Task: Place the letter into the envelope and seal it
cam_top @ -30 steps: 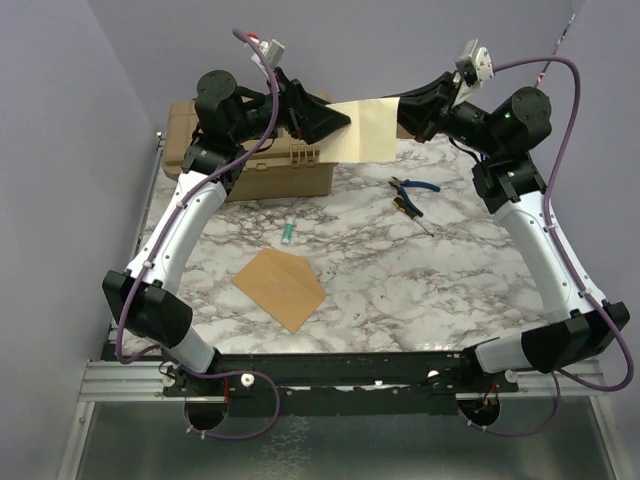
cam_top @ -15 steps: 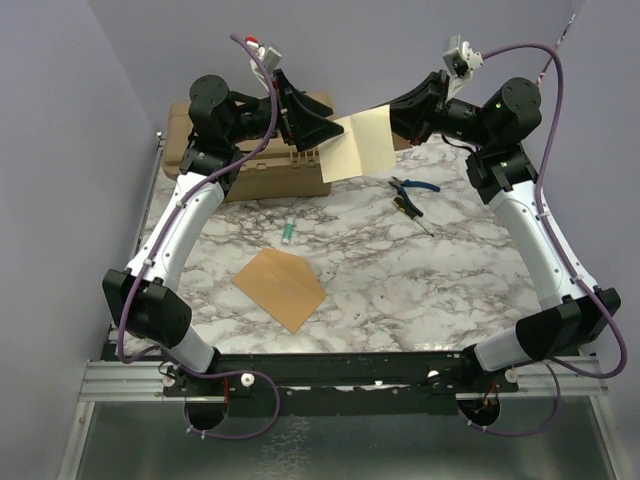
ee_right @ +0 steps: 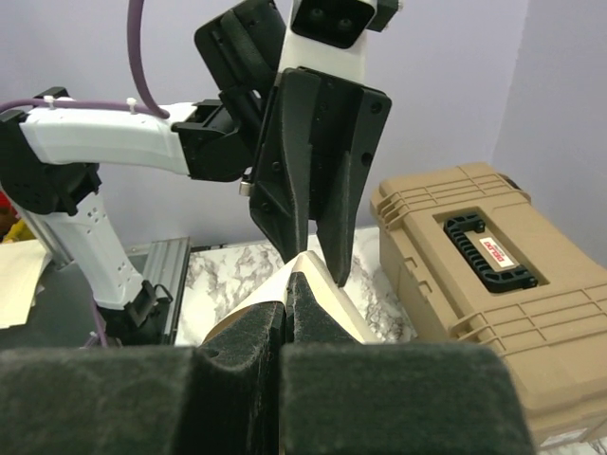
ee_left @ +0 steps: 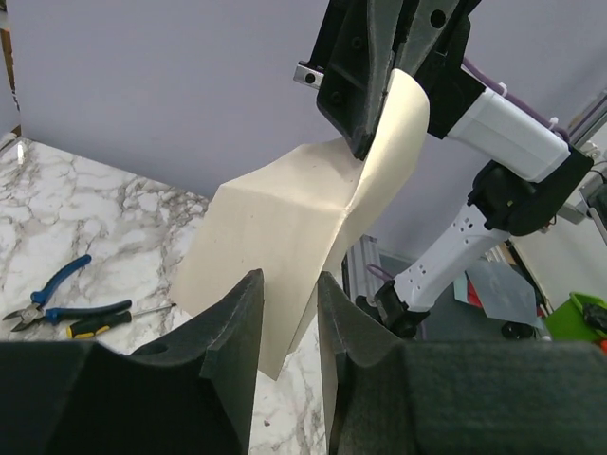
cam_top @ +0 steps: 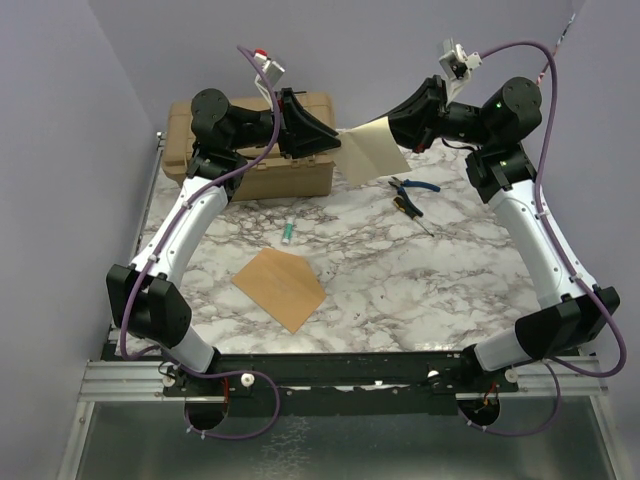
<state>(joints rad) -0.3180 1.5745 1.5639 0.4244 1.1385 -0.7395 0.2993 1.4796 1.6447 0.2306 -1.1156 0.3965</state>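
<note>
**Letter (cam_top: 368, 152) up in the air between two arms, envelope (cam_top: 280, 288) waiting on the table (cam_top: 450, 290)**

From where I stand, the right gripper (cam_top: 397, 122) is clamped tight on the top corner of the pale sheet, holding it well above the marble at the back of the table. The left gripper (cam_top: 332, 140) has its jaws drawn in to a slim gap around the opposite edge. In its own wrist view the paper runs down between the two fingers (ee_left: 237, 322) with daylight on either side, so I'd call it not yet pinched. The sheet has a fold running through it and bows between the two tools. The brown envelope lies flat near the front, well apart from all this, with its flap not lifted.

What worries me is the paper itself. If the left jaws close while the arms are pulling at different angles, that fold could set into a hard crease or the corner could tear. A buckled sheet would be awkward to slide into a flat envelope. If the left closes off the edge and the right then lets go, the sheet drops somewhere near the tan case (cam_top: 250, 175) or the pliers (cam_top: 413, 185).

A second ago the sheet was spread nearly flat and level between the arms and the left jaws stood wide. Since then the right wrist has turned, the sheet hangs tilted and creased, and the left jaws have come most of the way in. The envelope has not shifted
</note>
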